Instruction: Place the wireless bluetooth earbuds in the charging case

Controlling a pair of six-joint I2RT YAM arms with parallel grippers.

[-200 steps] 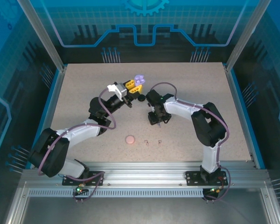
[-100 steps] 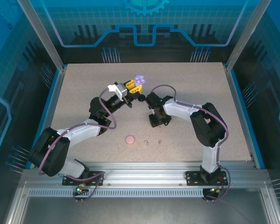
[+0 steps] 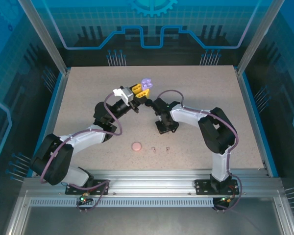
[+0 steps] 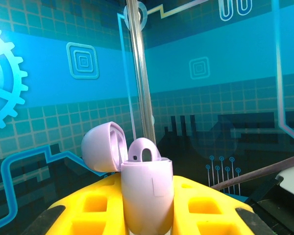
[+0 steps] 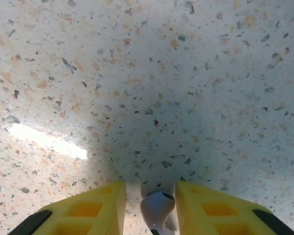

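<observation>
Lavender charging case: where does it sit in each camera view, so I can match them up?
Top external: lavender charging case, far centre of the speckled table, in the left gripper.
Left wrist: bottom centre, lid open, between the yellow fingers.
Right wrist: speckled table, a pale earbud at bottom centre.
Shared landmark: the yellow fingers clamping it.

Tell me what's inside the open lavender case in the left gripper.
A lavender earbud pokes its rounded top out of the lavender case. Its stem and the second slot are hidden by the case wall.
</observation>
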